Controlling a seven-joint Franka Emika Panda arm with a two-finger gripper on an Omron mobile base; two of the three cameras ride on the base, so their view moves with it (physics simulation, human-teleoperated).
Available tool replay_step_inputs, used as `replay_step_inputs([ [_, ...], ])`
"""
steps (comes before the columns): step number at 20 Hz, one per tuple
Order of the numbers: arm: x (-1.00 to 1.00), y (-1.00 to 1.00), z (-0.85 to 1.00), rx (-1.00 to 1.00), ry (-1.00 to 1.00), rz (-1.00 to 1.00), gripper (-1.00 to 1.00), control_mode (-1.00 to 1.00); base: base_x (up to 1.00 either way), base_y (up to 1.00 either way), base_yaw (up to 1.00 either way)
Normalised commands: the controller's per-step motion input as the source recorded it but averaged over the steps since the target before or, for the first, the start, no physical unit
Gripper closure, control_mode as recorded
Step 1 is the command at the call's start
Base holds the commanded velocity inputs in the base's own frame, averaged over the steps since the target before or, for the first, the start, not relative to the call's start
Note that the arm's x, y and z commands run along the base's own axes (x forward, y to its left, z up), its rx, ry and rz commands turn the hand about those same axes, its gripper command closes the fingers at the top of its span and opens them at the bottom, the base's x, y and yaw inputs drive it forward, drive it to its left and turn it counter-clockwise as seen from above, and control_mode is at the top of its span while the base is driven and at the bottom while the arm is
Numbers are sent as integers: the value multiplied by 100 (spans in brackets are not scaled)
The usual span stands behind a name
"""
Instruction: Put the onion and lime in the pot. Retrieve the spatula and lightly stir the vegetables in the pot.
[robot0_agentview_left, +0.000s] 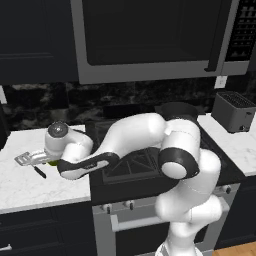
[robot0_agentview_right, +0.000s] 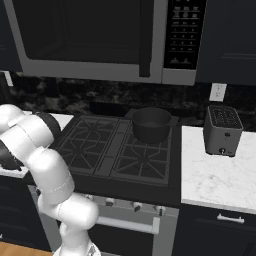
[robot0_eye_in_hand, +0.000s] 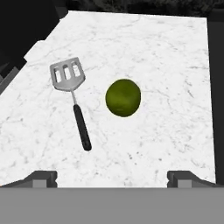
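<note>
On the white marble counter (robot0_eye_in_hand: 166, 57) lies the lime (robot0_eye_in_hand: 123, 97), a yellow-green ball, straight ahead of my open gripper (robot0_eye_in_hand: 113, 178); nothing is between the fingertips. Left of the lime rests the spatula (robot0_eye_in_hand: 70, 98), silver slotted head away from me, black handle toward me. In the left base view my hand hovers over the spatula (robot0_agentview_left: 28, 159), with a sliver of the lime (robot0_agentview_left: 52, 162) under it. The dark pot (robot0_agentview_right: 151, 124) stands on the stove's back right burner, partly behind my arm (robot0_agentview_left: 176, 109). The onion is out of view.
A boxy dark toaster (robot0_agentview_right: 222, 130) sits on the right counter. The black stove (robot0_agentview_right: 120, 150) lies between the two counters, under a microwave (robot0_agentview_right: 90, 35). A dark stove edge (robot0_eye_in_hand: 216, 109) bounds the marble beside the lime.
</note>
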Motion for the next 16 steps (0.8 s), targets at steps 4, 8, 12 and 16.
replay_step_inputs([
  [4, 21, 5, -14, -4, 0, -23, -100, -100, 0, 0, 0],
  [8, 26, -6, -13, -4, 3, -16, -100, -100, 0, 0, 0],
  [12, 50, -3, -6, 1, 11, -4, -100, -100, 0, 0, 0],
  [16, 67, 0, -7, 6, 17, 0, -100, -100, 0, 0, 0],
])
